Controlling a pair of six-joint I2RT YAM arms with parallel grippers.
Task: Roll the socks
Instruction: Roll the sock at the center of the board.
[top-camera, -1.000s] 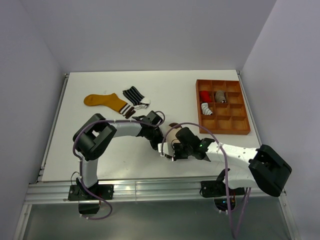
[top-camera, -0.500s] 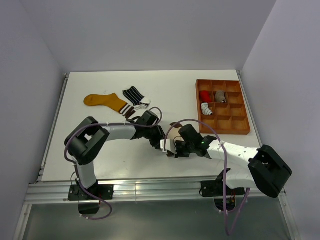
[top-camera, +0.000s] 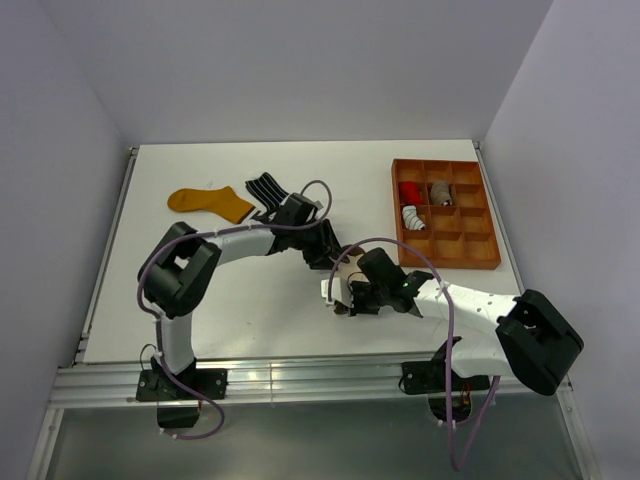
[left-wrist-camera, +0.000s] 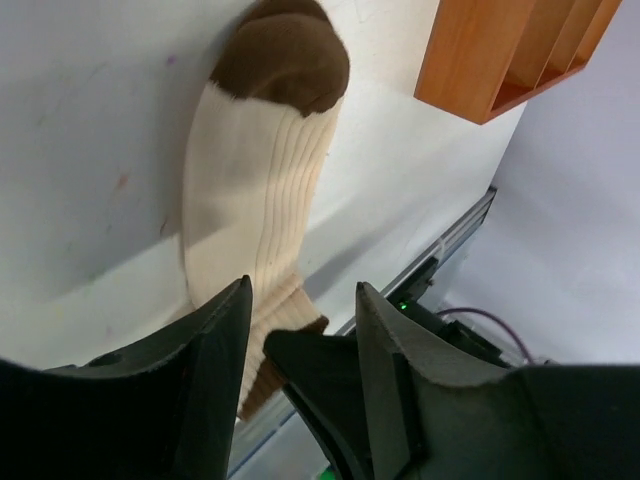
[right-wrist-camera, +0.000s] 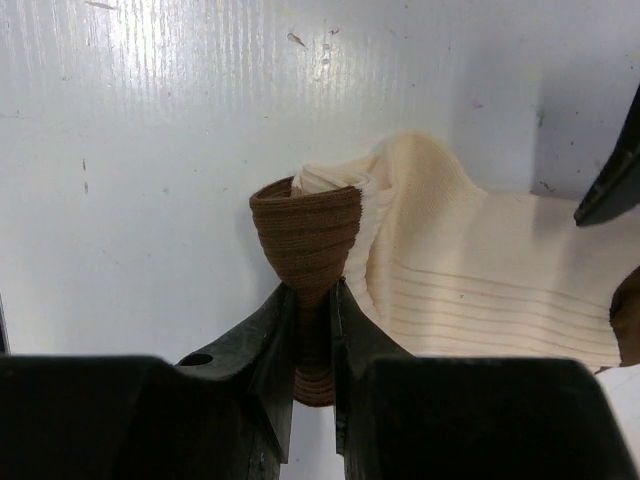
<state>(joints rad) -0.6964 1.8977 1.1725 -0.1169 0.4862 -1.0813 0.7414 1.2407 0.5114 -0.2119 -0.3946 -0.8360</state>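
Three socks (top-camera: 410, 192) look rolled — my right gripper (right-wrist-camera: 313, 330) pinches the cream sock (right-wrist-camera: 480, 280) by its cuff, left gripper (left-wrist-camera: 300, 330) spread — two flat socks (top-camera: 205, 203) wait.

Seen from above, the cream sock (top-camera: 346, 266) lies mostly under the two wrists. The left arm (top-camera: 250, 243) covers the yellow sock's (top-camera: 205, 202) cuff and one end of the striped sock (top-camera: 262, 186). The bundles (top-camera: 412, 217) in the tray (top-camera: 480, 262) are rolled socks: red, grey-brown and white striped. In the right wrist view the cream sock runs off the right edge, and its brown end disappears between the right gripper's (right-wrist-camera: 312, 295) jaws. The right gripper hides the sock's near end.
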